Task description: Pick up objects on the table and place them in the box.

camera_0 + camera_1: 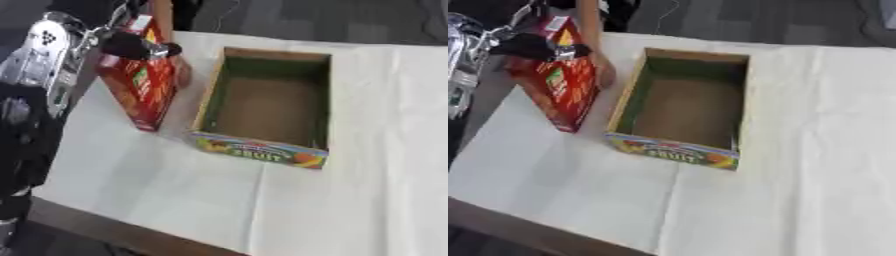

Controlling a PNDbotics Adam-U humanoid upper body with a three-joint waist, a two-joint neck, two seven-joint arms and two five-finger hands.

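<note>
Left eye view takes in more of the robot's silver and black left arm (39,65) along the left edge; the right eye view crops most of it but shows more table (798,150) to the right. The left hand (131,46) reaches a straight finger across the front of a red carton (140,92), which stands tilted on the table just left of the box (267,107). A person's hand (604,70) touches the carton's far side. The open cardboard box, fruit-printed on its near wall, holds nothing.
</note>
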